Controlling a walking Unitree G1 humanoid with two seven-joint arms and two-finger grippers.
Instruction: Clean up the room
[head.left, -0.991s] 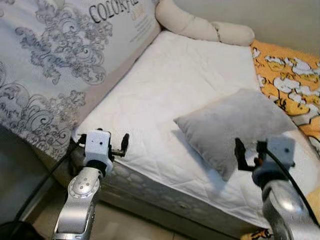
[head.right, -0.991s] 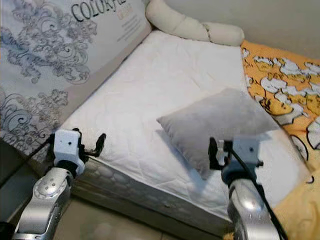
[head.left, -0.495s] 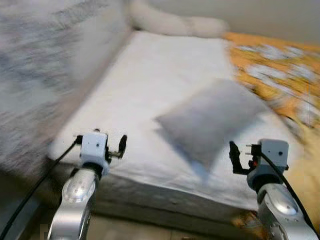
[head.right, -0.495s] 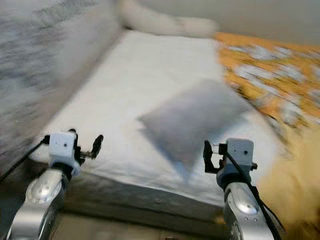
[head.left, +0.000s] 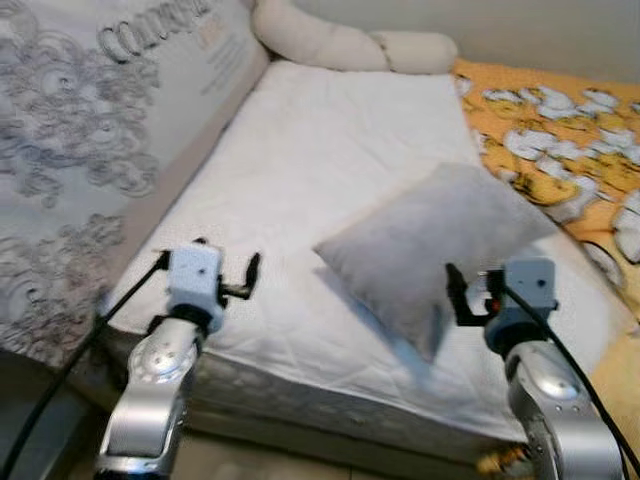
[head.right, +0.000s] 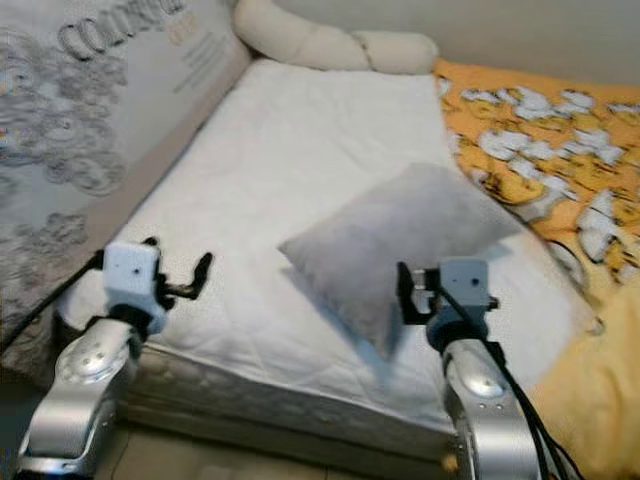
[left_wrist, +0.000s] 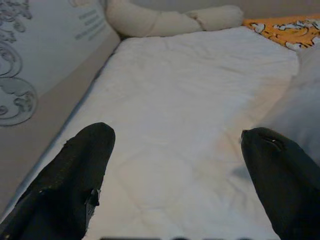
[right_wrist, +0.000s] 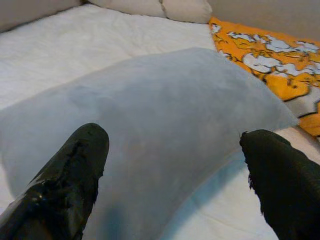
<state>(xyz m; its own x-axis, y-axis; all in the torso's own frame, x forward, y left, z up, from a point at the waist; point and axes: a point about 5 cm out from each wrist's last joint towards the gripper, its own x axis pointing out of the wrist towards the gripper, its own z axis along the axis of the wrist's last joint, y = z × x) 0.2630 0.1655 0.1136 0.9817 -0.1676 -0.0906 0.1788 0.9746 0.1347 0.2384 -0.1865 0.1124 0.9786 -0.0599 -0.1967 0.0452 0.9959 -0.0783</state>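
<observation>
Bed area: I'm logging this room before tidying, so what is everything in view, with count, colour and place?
Soft grey square pillow: one, grey, lying on the mattress near its front edge.
White quilted mattress: one, white, centre.
Long cream bolster cushion: one, cream, at the mattress's far end.
Orange patterned blanket: one, orange with white shapes, along the mattress's right side.
Grey panel with scroll pattern: one, standing along the left.
Left gripper: open, over the mattress's front left.
Right gripper: open, facing the pillow.

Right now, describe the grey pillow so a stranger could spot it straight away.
Start at the white mattress; the grey pillow lies flat near its front edge, beside the orange patterned blanket. It is plain, square and grey, unlike the long cream bolster at the far end.
</observation>
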